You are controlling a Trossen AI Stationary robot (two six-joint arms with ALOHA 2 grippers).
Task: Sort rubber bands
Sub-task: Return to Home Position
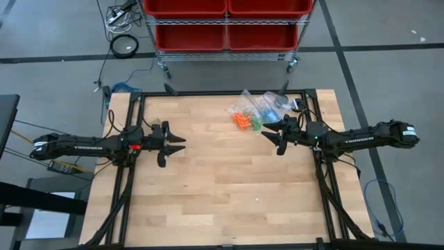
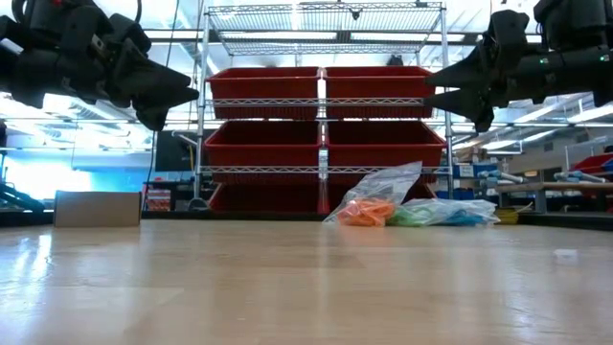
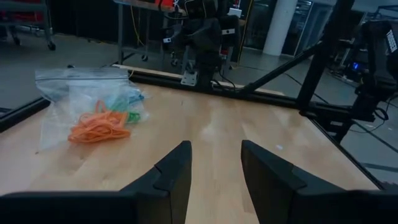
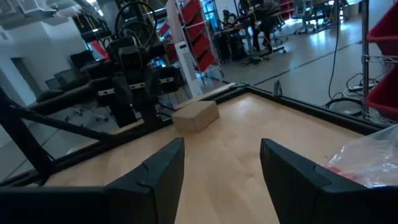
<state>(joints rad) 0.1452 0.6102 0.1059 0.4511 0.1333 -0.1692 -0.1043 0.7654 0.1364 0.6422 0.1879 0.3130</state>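
The rubber bands lie at the table's far right in heaps, orange [image 1: 241, 121], green [image 1: 255, 123] and blue [image 2: 464, 217], among clear plastic bags [image 1: 262, 103] that rest on the wood. In the left wrist view the orange clump [image 3: 98, 128] lies in front of a bag [image 3: 79, 93]. My left gripper [image 1: 183, 145] hovers level over the table's left half, open with nothing between its fingers [image 3: 214, 169]. My right gripper [image 1: 265, 136] hovers level just on the near side of the bags, open and holding nothing [image 4: 221, 167]. Both stand well above the tabletop [image 2: 306, 278].
A wire shelf with red bins [image 1: 225, 24] stands beyond the far edge. Black frame rails [image 1: 222, 92] run around the table. A small cardboard box [image 4: 195, 116] sits near the left arm's side. Bare wood [image 1: 222, 180] spreads across the middle and near side.
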